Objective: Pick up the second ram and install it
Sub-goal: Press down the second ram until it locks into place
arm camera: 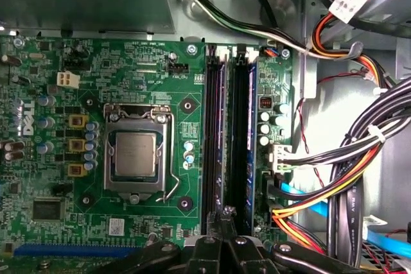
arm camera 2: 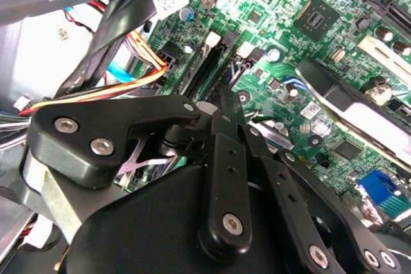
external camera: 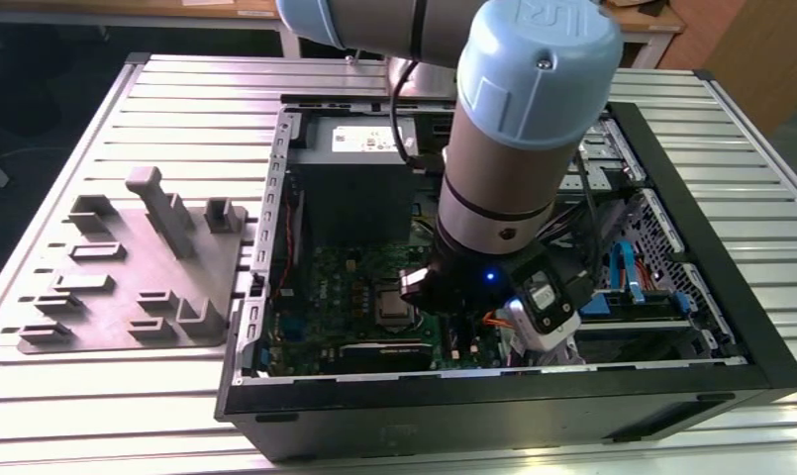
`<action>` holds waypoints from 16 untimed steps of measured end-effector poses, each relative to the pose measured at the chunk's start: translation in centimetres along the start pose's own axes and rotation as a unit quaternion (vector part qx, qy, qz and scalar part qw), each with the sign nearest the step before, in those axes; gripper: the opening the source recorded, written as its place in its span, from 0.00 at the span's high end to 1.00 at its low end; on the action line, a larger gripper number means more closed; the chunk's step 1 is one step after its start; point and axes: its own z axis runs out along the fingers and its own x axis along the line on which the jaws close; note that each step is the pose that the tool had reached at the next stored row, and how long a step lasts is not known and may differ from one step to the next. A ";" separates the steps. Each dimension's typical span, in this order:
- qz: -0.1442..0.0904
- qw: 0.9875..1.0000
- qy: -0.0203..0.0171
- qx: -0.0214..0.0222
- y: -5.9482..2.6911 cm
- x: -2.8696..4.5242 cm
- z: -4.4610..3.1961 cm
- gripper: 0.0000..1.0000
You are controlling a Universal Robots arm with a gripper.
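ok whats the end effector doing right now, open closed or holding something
End effector: fingers shut together with nothing visibly between them, tips over the near end of the ram slots on the green motherboard.

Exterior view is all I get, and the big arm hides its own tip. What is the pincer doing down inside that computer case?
Observer: In the first wrist view the pincer is shut, its tips at one end of two long black slots on the green board.
Operator: Is anything in those slots?
Observer: Each seems to hold a dark stick with a bluish edge.
Operator: And the orange glimpse beside the arm?
Observer: That is a bundle of orange, yellow, red and black cables running beside the slots, off the board.
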 end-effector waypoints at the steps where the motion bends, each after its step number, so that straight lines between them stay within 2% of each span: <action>1: 0.000 1.000 0.000 0.000 -0.02 0.00 0.13 0.90; 16: 0.000 1.000 0.000 0.000 -0.03 0.00 0.68 0.90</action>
